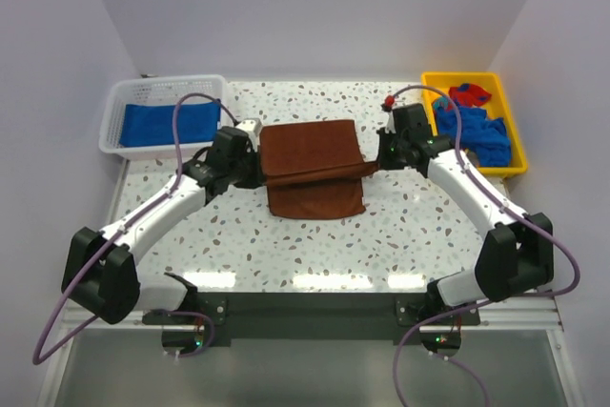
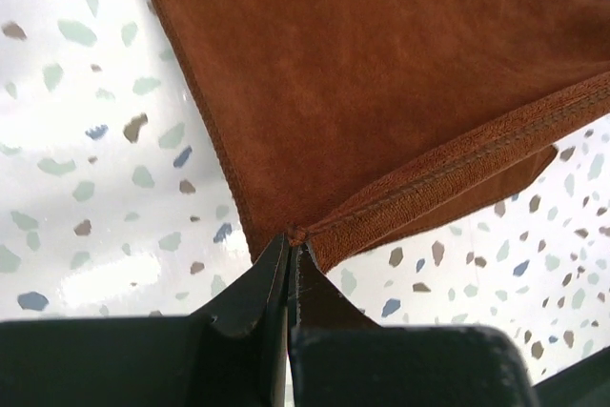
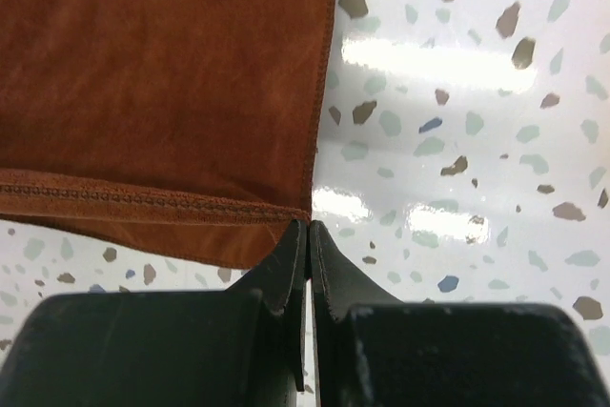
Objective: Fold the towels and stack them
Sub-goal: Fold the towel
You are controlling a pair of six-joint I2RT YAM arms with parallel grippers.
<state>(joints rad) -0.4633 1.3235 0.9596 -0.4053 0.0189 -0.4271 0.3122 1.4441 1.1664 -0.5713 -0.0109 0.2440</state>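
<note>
black fingertips of the left gripper fill the bottom of its wrist view, pinched tight on a hemmed corner of the rust-brown towel. same deal on the other side: the right gripper is squeezed down to nothing on the opposite corner. from above, the towel sits in the middle of the table, strung between the two, one edge pulled taut across it and more cloth lying underneath, nearer the arms. looks thin, soft and light to me, so it'll sag anywhere it isn't held. corners and hems are the spots to grab, and both ends should move together. a blue towel lies in the white basket.
</note>
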